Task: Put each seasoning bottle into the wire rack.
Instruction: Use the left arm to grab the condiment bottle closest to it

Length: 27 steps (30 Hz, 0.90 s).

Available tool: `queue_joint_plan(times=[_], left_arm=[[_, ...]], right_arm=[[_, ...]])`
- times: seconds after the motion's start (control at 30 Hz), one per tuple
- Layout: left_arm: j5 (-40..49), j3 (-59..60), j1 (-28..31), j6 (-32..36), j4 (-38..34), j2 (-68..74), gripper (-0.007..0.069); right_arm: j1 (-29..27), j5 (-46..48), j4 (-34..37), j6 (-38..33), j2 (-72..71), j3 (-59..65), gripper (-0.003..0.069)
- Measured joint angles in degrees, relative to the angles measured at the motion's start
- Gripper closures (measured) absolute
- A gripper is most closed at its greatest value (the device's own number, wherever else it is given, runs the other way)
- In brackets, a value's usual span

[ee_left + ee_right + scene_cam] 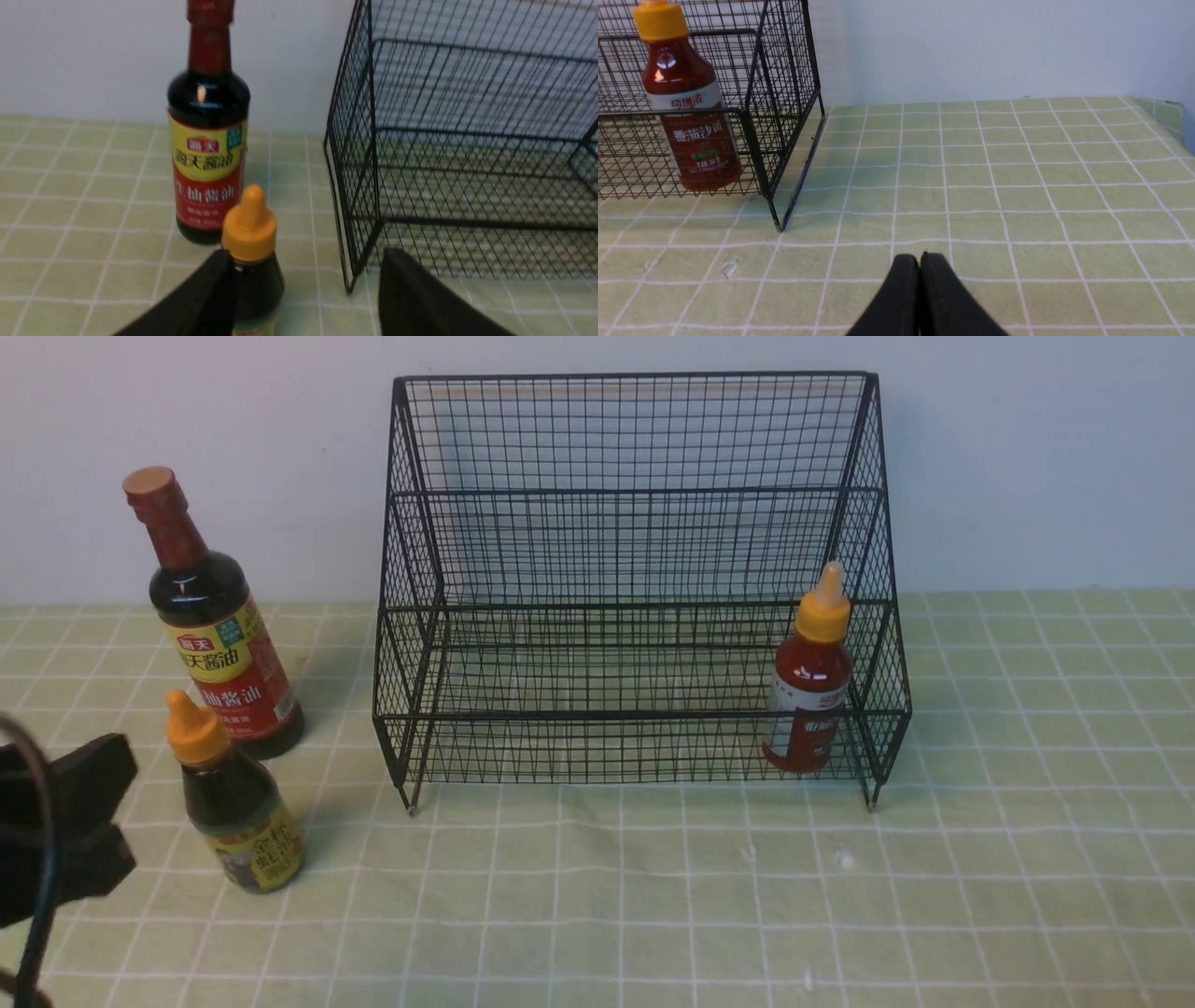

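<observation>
While your left gripper (306, 284) stands with its jaws spread and nothing between them, your right gripper (920, 263) is clenched, its tips together and holding nothing. You have the red bottle (810, 681) in the rack (635, 716) — it sits in the lower part, near the side on your right, its orange cap up and its white-and-red label showing through the mesh. The other two bottles are outside, off to the left of the rack. You can see the soy sauce (224, 635), tall and dark with a red neck, standing on the tiled-pattern cloth (653, 896) near the wall (1027, 457). Nearer to you is the small dark bottle (243, 821), upright too, with an orange nozzle cap and a yellow label; from your front view it overlaps the foot of the soy sauce, and you cannot tell whether the two touch. Part of your left arm (65, 821) shows at the left edge of that view, just beside the small dark bottle, blurred and dark. Your left wrist view puts one fingertip (217, 289) in front of that bottle, with the jaws open around bare space rather than around it. The rack itself stands on its short legs, well apart from your right gripper.
</observation>
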Motion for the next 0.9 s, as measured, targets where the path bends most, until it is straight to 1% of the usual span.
queue_joint_plan(times=[0.1, 0.17, 0.2, 0.23, 0.3, 0.53, 0.9], left_arm=[[7.94, -7.39, 0.0, 0.0, 0.46, 7.74, 0.0128], [12.57, -13.12, 0.0, 0.05, 1.56, 12.72, 0.0097], [13.29, -13.6, 0.0, 0.05, 1.72, 13.18, 0.0094], [15.41, -17.28, 0.0, 0.05, 3.21, 16.64, 0.0083], [17.51, -20.94, 0.0, -0.07, 5.55, 20.11, 0.0081], [21.15, -29.06, 0.0, -3.07, 11.89, 30.76, 0.0081], [21.33, -29.97, 0.0, -4.18, 13.2, 42.28, 0.0081]], right_arm=[[0.0, 0.0, 0.0, 0.0, 0.0, 0.0, 0.0673], [0.0, 0.0, 0.0, 0.0, 0.0, 0.0, 0.0673], [0.0, 0.0, 0.0, 0.0, 0.0, 0.0, 0.0673], [0.0, 0.0, 0.0, 0.0, 0.0, 0.0, 0.0673], [0.0, 0.0, 0.0, 0.0, 0.0, 0.0, 0.0673], [0.0, 0.0, 0.0, 0.0, 0.0, 0.0, 0.0673], [0.0, 0.0, 0.0, 0.09, 0.0, 0.0, 0.0673]])
